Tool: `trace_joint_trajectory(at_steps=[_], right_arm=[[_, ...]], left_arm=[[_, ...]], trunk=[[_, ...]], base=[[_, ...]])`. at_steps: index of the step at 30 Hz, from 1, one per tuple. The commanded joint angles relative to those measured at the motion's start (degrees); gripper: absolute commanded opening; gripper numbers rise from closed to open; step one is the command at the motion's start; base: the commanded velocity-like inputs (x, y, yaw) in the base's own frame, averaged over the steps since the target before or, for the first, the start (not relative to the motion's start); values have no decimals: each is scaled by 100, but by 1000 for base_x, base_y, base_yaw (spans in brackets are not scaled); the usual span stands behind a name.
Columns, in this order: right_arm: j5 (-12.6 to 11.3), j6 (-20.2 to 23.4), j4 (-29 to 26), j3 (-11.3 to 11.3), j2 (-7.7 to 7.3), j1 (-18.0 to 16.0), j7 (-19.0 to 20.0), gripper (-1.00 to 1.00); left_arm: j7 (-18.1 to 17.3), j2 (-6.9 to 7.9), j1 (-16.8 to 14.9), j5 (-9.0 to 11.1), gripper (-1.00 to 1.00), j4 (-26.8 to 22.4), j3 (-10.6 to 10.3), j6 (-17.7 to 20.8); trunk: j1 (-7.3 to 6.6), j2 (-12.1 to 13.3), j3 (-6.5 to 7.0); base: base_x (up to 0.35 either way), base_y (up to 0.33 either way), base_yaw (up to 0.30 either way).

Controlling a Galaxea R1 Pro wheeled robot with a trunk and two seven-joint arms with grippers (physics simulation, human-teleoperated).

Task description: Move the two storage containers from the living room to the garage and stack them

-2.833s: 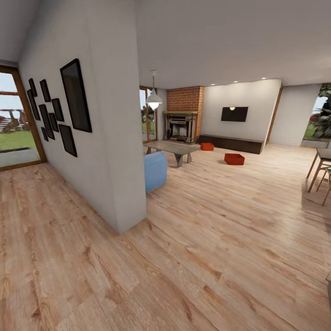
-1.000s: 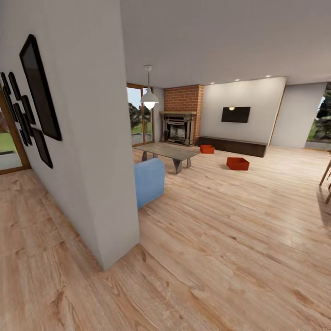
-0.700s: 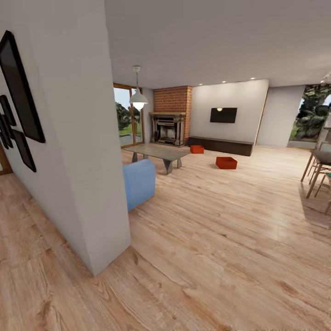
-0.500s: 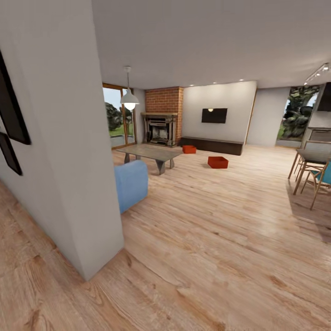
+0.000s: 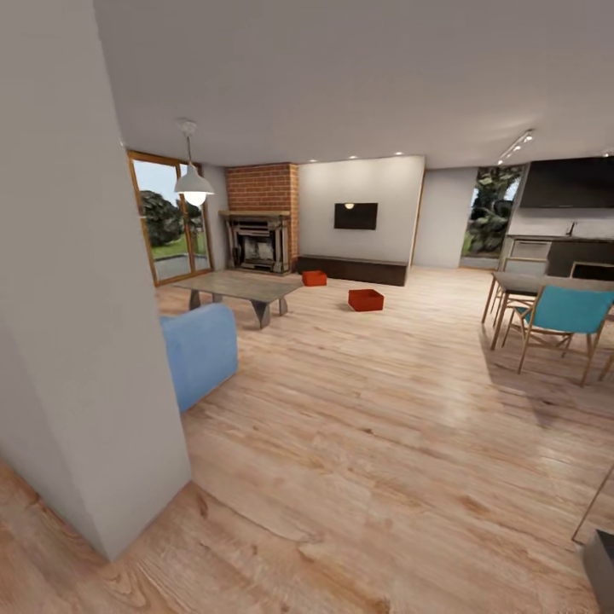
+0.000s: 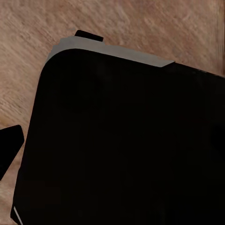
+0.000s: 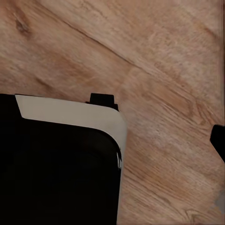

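Two orange-red storage containers lie far ahead on the living room's light wood plank floor. One container sits close to the long dark bench. The other container lies nearer to me, out on open floor. Both are well beyond arm's reach. In the left wrist view a dark fingertip pokes in beside my black base, above the planks. The right wrist view shows another dark fingertip at the picture's edge next to the base. Nothing is held.
A white wall corner stands close on my left, with a blue seat and a low grey table behind it. A dining table with a teal chair is at the right. The brick fireplace and TV are at the far wall.
The whole view has shifted as I rolled forward and turned right: the wall's black frames have slid out and the dining chairs and kitchen have come in. The containers have not moved on the floor.
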Motion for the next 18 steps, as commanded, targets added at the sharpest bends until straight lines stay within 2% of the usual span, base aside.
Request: trace_joint_trajectory(at_steps=[1, 15, 18], right_arm=[[-56, -32, 18, 48, 2, -9, 3, 100], [-56, -32, 19, 48, 2, -9, 3, 100], [-52, -38, 19, 48, 2, -9, 3, 100]], left_arm=[[-2, -1, -2, 11, 100, 2, 27, -17], [-3, -1, -2, 9, 100, 2, 24, 0], [-3, -1, -2, 9, 100, 4, 25, 1]], trunk=[[3, -3, -6], [3, -3, -5], [3, -3, -5]], base=[[309, 0, -294], [319, 0, -293], [321, 0, -152]])
